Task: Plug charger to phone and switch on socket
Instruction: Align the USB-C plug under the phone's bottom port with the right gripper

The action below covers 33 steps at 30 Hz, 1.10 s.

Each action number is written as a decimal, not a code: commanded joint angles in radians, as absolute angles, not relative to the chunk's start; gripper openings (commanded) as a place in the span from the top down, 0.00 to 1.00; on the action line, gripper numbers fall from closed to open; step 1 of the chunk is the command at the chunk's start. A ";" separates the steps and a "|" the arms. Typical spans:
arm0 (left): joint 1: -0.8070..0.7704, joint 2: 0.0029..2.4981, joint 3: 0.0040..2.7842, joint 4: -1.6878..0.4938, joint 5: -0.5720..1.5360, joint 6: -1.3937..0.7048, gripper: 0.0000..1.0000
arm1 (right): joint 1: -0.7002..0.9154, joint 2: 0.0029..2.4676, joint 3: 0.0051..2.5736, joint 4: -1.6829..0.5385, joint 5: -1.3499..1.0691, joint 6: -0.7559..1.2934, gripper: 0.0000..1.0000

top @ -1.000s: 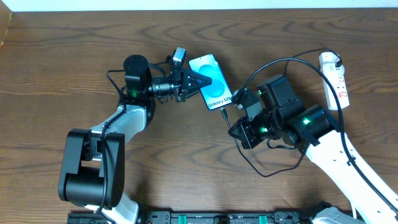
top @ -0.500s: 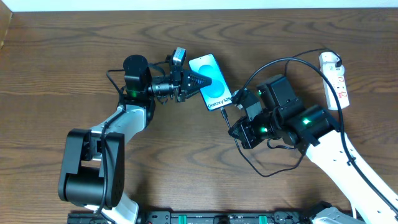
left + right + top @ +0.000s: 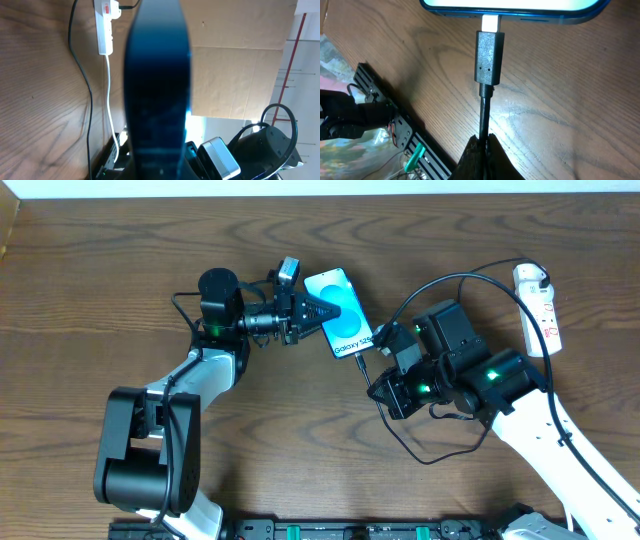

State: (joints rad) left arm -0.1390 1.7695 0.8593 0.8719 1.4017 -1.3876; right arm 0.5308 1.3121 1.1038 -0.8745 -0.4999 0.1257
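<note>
The phone (image 3: 341, 315) is held tilted above the table, its turquoise screen up, and my left gripper (image 3: 320, 310) is shut on its far end. In the left wrist view the phone (image 3: 157, 85) fills the middle, edge-on and dark. The charger connector (image 3: 489, 57) points at the phone's bottom edge (image 3: 520, 6); its silver tip (image 3: 490, 22) meets the port with a short length showing. My right gripper (image 3: 484, 141) is shut on the charger cable just behind the connector. The cable (image 3: 440, 280) loops back to the white socket (image 3: 540, 310), where its plug sits.
The socket (image 3: 104, 27) and its white cord (image 3: 109, 100) lie along the right edge of the table. A slack loop of cable (image 3: 430, 455) lies under my right arm. A black rail (image 3: 385, 115) runs along the table's front edge.
</note>
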 commanded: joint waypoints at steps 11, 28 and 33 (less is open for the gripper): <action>-0.137 1.766 0.886 0.885 1.491 -1.354 0.93 | 0.538 1.312 1.103 -0.820 -0.499 0.137 0.99; -0.137 1.766 0.886 0.885 1.507 -1.301 0.93 | 0.538 1.312 1.103 -0.750 -0.499 0.176 0.99; -0.137 1.766 0.886 0.885 1.507 -1.301 0.93 | 0.538 1.312 1.103 -0.727 -0.495 0.204 0.99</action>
